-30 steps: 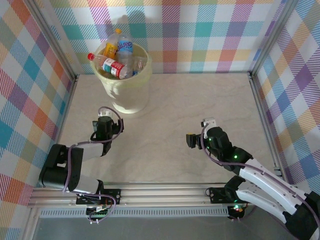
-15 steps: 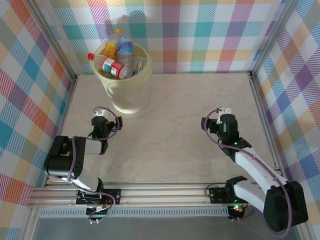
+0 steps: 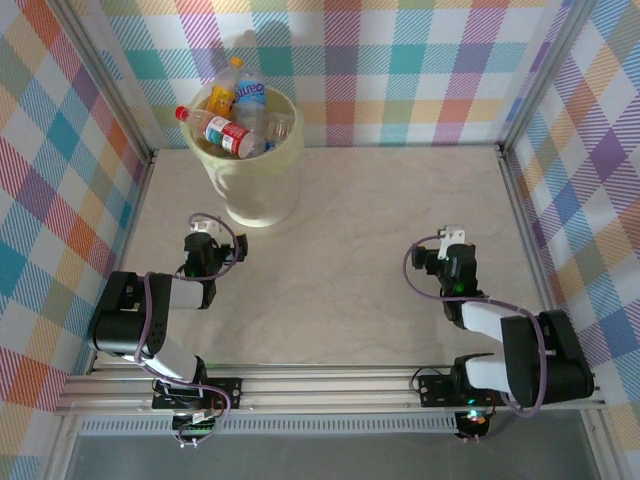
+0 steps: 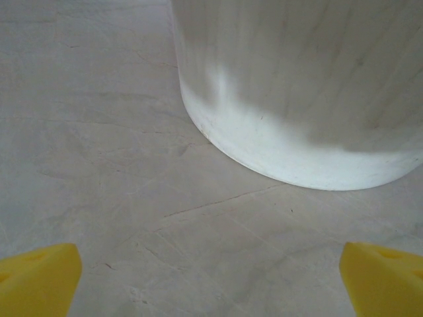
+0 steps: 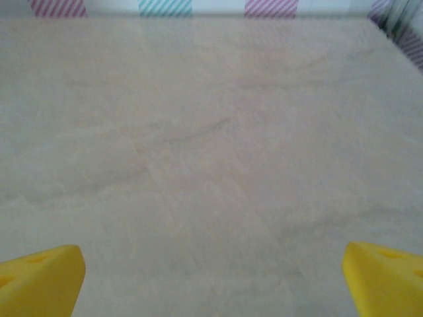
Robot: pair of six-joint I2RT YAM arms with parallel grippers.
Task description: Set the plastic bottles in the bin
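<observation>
Currently I am watching the pale marbled desk (image 3: 380, 220), which is carrying everything in the enclosure. The bin (image 3: 262, 190) is standing upright at the desk's far left, near the checked back wall (image 3: 400, 60). The plastic bottles (image 3: 232, 125) are sitting heaped inside the bin, with several necks and caps poking above its rim. The left gripper (image 3: 206, 243) is pointing at the bin's base from nearby, jaws spread wide apart and empty. The right gripper (image 3: 447, 258) is hanging over open desk well to the right, jaws likewise wide apart and empty. Its yellow fingertips (image 5: 39, 277) are showing at the right wrist view's lower corners.
</observation>
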